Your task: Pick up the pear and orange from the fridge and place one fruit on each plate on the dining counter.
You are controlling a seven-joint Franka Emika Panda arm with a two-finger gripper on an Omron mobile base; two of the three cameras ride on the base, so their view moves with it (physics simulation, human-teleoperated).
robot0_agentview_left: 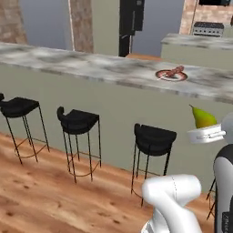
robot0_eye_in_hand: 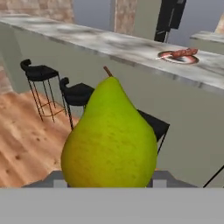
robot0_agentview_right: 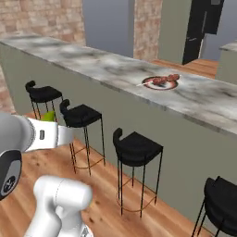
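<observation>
Nearest the hand camera we see the pear [robot0_eye_in_hand: 110, 138], yellow-green with a short brown stem, upright and large against the lower centre of that view. The claw [robot0_agentview_left: 207, 132] is closed on the pear: in the left base view the fruit stands on top of the white hand, pointed end up, well off the floor, and in the right base view a sliver of green shows past the white forearm.

Beyond the pear we note the dining counter [robot0_agentview_left: 91, 63], grey-white marbled top over plain olive-grey sides, running across all three views. On it lies a red-rimmed plate [robot0_agentview_left: 171, 75] with a white centre, bearing a meat skewer [robot0_agentview_left: 174, 71]. The pear is held in the air on the near side of the counter, apart from the plate and higher than the counter top.

Black stools [robot0_agentview_left: 77, 121] stand in a row along the counter's near side on the wooden floor [robot0_agentview_left: 41, 191]. Behind the counter we see brick walls [robot0_agentview_right: 46, 16] and a tall glossy black appliance [robot0_agentview_left: 131, 22].
</observation>
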